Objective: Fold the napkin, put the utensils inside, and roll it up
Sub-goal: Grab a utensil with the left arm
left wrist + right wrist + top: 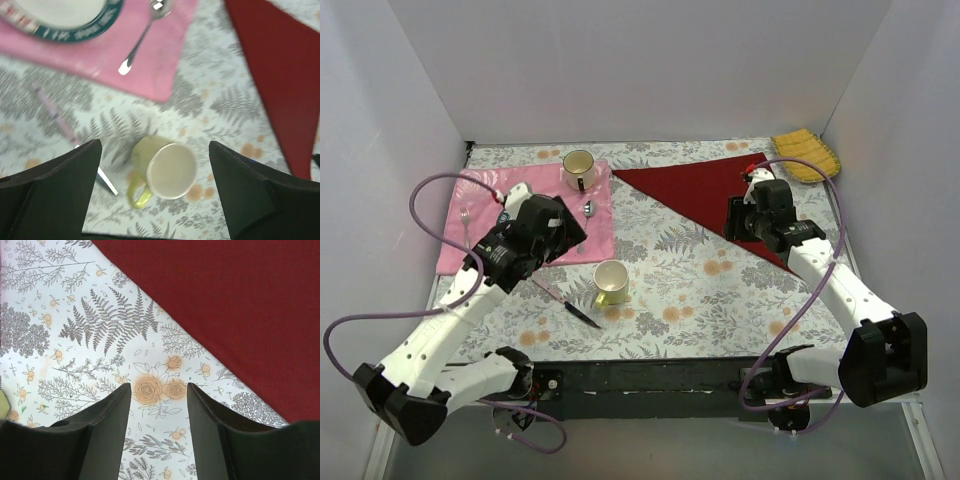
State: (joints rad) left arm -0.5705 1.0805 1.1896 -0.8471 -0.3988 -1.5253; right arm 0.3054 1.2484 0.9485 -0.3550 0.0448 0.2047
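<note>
The maroon napkin point(705, 192) lies folded in a triangle at the back right; it also shows in the left wrist view point(285, 75) and the right wrist view point(240, 300). The knife point(570, 305) with its pink handle lies on the floral tablecloth near the front left; its blade point(107, 182) passes behind my left finger. A spoon point(590, 208) point(142, 40) and a fork point(467, 220) lie on the pink cloth point(600, 225). My left gripper point(568, 228) point(153, 144) is open, above a yellow-green cup point(610, 283) point(167, 170). My right gripper point(732, 218) point(159, 386) is open and empty beside the napkin's long edge.
A plate point(60, 22) sits on the pink cloth, mostly under my left arm. A white cup point(578, 168) stands at the pink cloth's back corner. A yellow ribbed cloth point(807, 155) lies at the back right corner. White walls enclose the table.
</note>
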